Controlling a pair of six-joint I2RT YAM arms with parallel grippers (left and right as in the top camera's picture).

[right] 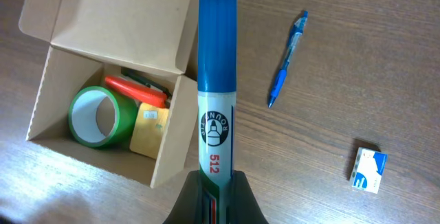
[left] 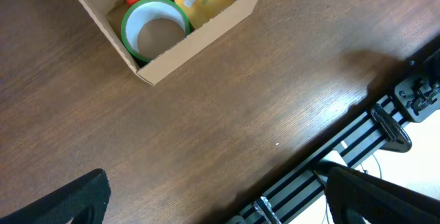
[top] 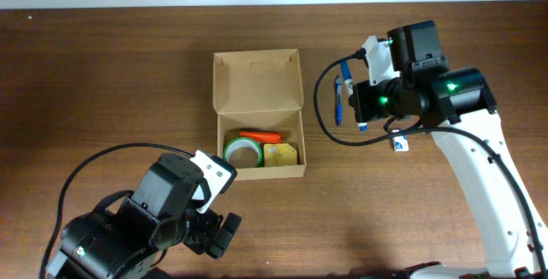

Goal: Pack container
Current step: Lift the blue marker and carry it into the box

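Observation:
The container (top: 257, 78) is a tan cardboard box standing mid-table with its flap lid open at the back. Inside lie a green tape roll (top: 242, 152), an orange pen (top: 259, 134) and a yellow pad (top: 281, 154). To the right of the box, my right gripper (top: 364, 103) is shut on a white marker (right: 217, 135) with a blue cap, held above the table. In the right wrist view the marker points past the box's right wall (right: 172, 131). My left gripper (left: 227, 210) hangs open and holds nothing near the table's front edge, short of the box (left: 199, 35).
A blue pen (right: 287, 59) lies on the wood to the right of the cardboard box. A small white and blue box (right: 368, 170) sits further right. Black rails (left: 357, 141) run along the table's front edge under the left gripper.

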